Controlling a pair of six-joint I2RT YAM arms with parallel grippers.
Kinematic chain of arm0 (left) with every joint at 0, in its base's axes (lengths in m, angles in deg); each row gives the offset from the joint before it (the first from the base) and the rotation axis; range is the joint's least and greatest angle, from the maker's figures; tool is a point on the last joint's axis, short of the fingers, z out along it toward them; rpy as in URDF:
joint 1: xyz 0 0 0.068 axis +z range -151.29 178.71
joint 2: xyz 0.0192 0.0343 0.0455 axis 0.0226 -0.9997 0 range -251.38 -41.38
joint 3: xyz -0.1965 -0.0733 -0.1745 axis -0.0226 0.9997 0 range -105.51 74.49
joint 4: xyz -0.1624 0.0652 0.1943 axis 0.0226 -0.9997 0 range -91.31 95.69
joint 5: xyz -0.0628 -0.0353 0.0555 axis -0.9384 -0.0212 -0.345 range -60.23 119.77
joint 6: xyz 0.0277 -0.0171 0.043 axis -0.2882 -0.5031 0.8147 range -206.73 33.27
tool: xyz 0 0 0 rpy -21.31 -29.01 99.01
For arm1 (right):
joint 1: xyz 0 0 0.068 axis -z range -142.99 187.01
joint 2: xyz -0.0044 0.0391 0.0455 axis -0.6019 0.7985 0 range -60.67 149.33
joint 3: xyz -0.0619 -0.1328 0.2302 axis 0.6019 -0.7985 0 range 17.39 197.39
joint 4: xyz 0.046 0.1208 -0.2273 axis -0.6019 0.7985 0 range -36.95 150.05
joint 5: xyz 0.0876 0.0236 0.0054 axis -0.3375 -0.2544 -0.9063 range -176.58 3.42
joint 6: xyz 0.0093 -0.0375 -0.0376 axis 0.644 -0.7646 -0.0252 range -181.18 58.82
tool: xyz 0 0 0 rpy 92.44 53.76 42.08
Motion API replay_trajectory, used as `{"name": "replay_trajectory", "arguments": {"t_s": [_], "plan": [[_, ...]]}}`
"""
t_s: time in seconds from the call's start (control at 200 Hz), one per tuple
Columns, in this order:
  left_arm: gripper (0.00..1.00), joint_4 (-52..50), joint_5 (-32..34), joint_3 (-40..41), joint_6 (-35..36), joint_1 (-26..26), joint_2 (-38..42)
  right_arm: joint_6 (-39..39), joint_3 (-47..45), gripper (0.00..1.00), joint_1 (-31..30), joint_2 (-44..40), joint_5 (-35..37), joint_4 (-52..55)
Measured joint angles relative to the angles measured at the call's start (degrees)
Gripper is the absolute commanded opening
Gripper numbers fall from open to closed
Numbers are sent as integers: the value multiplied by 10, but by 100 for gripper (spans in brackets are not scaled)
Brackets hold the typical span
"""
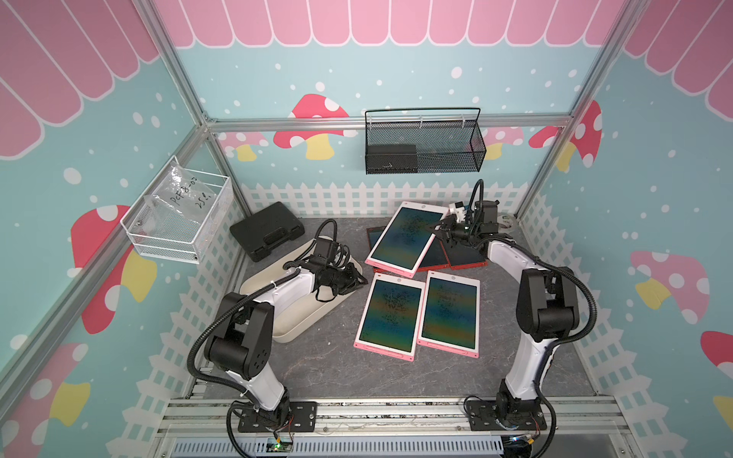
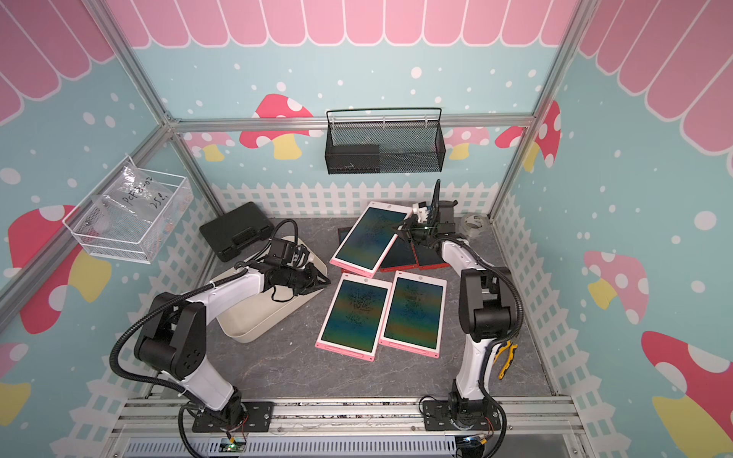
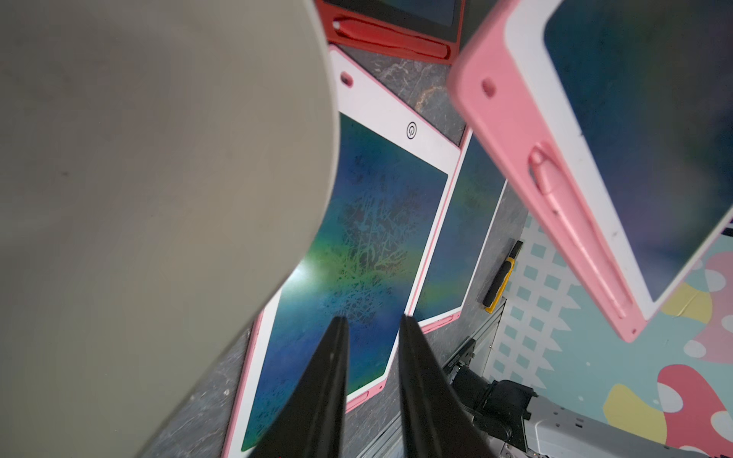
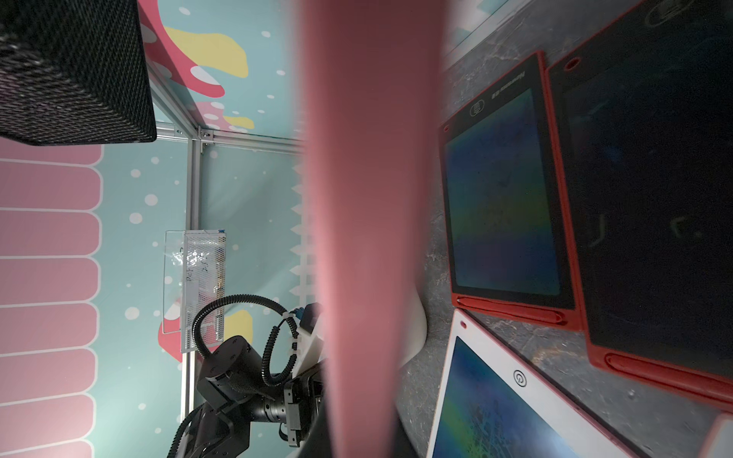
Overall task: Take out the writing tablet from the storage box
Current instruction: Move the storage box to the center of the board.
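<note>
Box [image 1: 297,323]: on the counter [image 1: 396,376] by its left edge, just in front of a black case [image 1: 265,230].

Left tool [image 1: 361,277]: at the box's right rim. In the wrist view its fingers [image 3: 416,365] stand a narrow gap apart with nothing between them (the box wall passes beside them, not through the gap).

Pink pair [image 1: 390,317]: two tablets lying flat mid-counter, screens up, side by side with their long edges touching.

Tablet [image 1: 404,238]: out of the box, toward the counter's back edge, screen up and tilted, with its right side raised. It hangs over the red tablets [image 1: 464,257] that lie flat there. Whether its lower end rests on them cannot be told.

Right tool [image 1: 436,229]: closed on the tablet's right long edge. In the right wrist view that pink edge [image 4: 369,198] runs blurred down the middle.
</note>
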Motion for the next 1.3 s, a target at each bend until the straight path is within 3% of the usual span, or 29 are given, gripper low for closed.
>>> {"name": "replay_trajectory", "arguments": {"t_s": [0.275,0.52,0.71,0.946,1.301], "plan": [[25,-1,0,-52,19,-15,-63,-31,1,0,36,-17,9,28],[21,-12,27,-156,38,-14,-162,-52,1,0,35,-17,9,52],[21,-3,52,-154,38,-1,-168,-65,3,0,35,-17,3,66],[20,18,72,-140,33,53,-161,-103,47,0,25,-13,-8,118],[18,24,107,-69,33,123,-105,-135,121,0,-64,40,-10,164]]}}
